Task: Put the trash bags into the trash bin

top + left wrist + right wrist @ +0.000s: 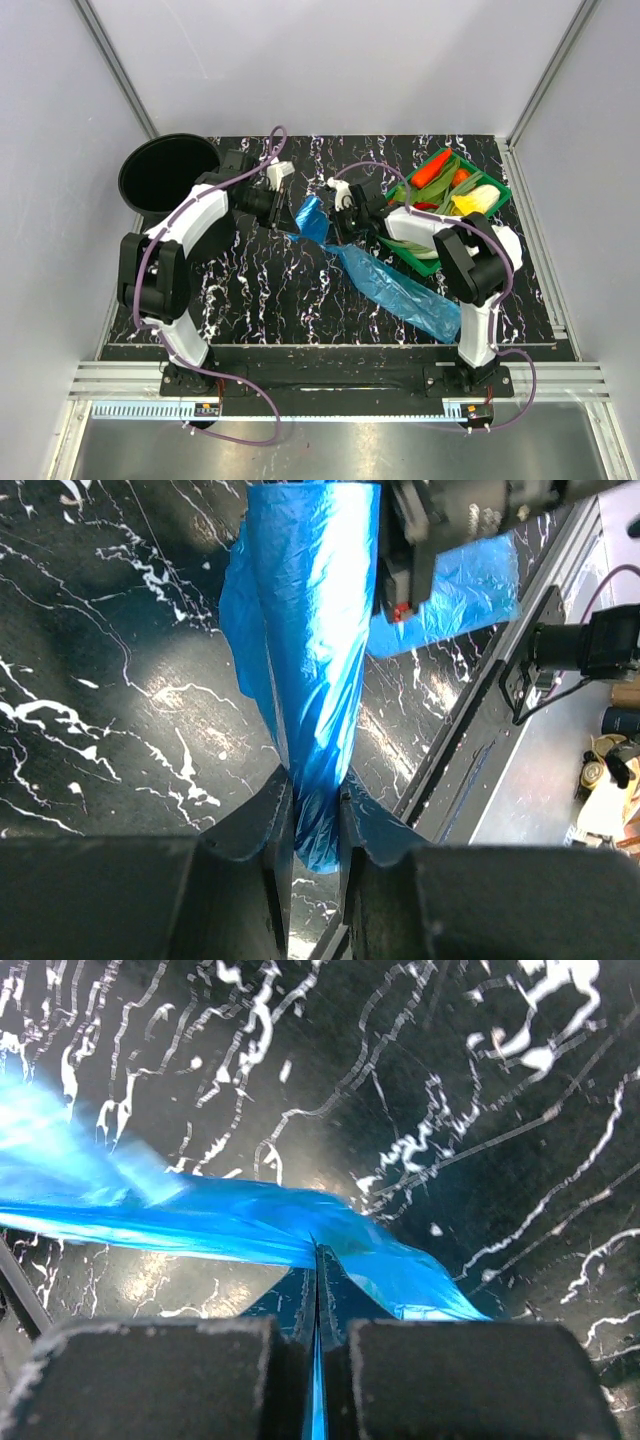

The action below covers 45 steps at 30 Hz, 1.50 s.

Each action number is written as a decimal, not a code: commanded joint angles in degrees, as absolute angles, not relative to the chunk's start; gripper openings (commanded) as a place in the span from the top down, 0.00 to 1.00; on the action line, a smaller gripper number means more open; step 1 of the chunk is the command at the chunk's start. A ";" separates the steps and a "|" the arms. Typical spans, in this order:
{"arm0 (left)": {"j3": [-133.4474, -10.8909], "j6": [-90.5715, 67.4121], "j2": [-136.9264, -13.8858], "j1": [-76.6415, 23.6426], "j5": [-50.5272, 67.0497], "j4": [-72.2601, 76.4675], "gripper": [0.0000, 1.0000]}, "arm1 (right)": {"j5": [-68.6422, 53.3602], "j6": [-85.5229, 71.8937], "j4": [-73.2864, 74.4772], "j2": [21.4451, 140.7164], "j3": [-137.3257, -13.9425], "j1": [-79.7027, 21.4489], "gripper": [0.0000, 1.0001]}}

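Observation:
A glossy blue trash bag (398, 288) lies stretched across the black marbled table, from a bunched end (312, 218) at the middle down to the near right. My left gripper (296, 215) is shut on the bunched end; in the left wrist view the film (305, 630) is pinched between the jaws (315, 802). My right gripper (336, 222) is shut on the same film just to the right; in the right wrist view a thin fold (200, 1222) is clamped in the closed jaws (317, 1265). The black trash bin (168, 172) stands at the far left, behind the left arm.
A green tray (503, 190) of vegetables sits at the far right, close behind the right arm. White walls and metal rails enclose the table. The right gripper's body (410, 570) shows at the top of the left wrist view.

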<state>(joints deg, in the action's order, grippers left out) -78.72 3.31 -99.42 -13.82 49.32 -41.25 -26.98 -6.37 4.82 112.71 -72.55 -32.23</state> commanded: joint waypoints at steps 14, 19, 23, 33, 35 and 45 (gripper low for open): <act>-74.09 5.89 -91.14 -13.18 54.76 -40.43 1.00 | -25.48 -6.33 17.49 117.52 -72.96 -23.29 1.00; -76.37 6.59 -93.60 -13.53 52.12 -39.64 1.00 | -31.63 -0.36 20.91 111.28 -71.46 -24.69 0.47; -81.20 9.40 -96.76 -14.41 52.47 -42.96 1.00 | -34.97 5.09 24.61 105.93 -71.20 -26.10 0.22; -86.04 18.79 -100.46 -16.00 55.89 -48.94 1.00 | -31.73 13.53 21.38 95.19 -70.40 -27.60 0.09; -86.66 21.69 -100.98 -16.00 56.34 -51.05 1.00 | -31.56 15.02 17.69 94.49 -69.70 -27.60 0.07; -91.31 33.82 -103.35 -16.17 62.66 -61.95 1.00 | -44.35 18.90 -1.63 100.98 -65.66 -25.40 0.05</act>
